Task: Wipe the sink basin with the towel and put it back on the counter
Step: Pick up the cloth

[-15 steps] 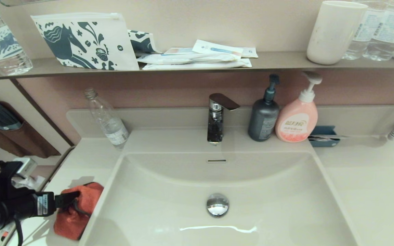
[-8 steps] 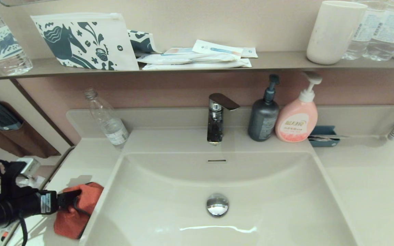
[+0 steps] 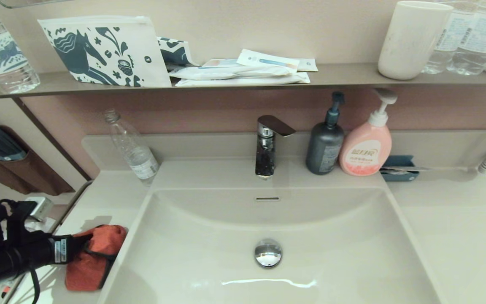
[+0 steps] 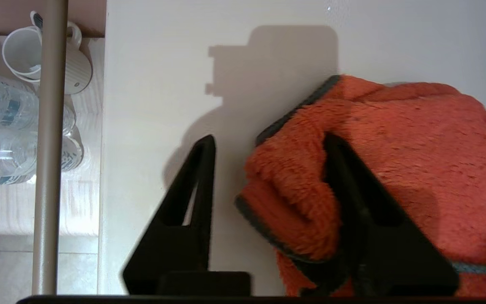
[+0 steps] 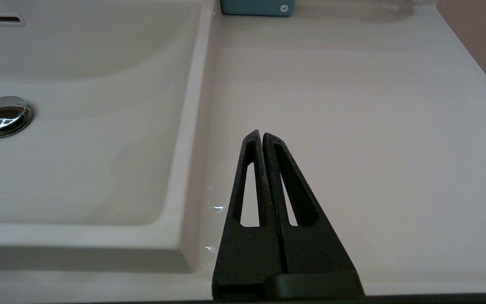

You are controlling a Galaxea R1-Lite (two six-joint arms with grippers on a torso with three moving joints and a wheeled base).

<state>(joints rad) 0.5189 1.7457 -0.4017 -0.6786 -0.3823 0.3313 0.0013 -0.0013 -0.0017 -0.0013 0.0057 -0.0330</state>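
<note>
Two arms: only the left one is busy, the right is parked.
Landmark: the sink basin (image 3: 268,236), everything below is placed off that.
Towel: the orange-red towel (image 3: 95,257) sits bunched up on the desk (image 3: 99,194), just beside the basin's left rim, at the near end. Dark grey trim shows along its edges in the left wrist view (image 4: 395,169).
Left gripper: the left gripper (image 3: 83,247) comes in tilted steeply down from the side away from the basin, its tip on the towel. In the wrist view (image 4: 268,145) the jaws stand partly apart with a fold of the towel between them. One finger (image 4: 352,190) is pressed into the cloth, the other finger (image 4: 196,181) is still clear of it over bare desk. So it's half closed around a fold, not clamped on it.
Right gripper: the right gripper (image 5: 261,137) hangs over the desk just past the basin's right rim, fingers pressed together, nothing in them.
Basin itself: chrome drain stopper (image 3: 268,252) in the middle, overflow slot (image 3: 267,198) on the far wall.
Behind the basin: faucet (image 3: 268,145) dead centre, grey pump bottle (image 3: 325,139) and pink pump bottle (image 3: 367,143) to its right, clear plastic bottle (image 3: 131,145) leaning at the back left corner.
</note>
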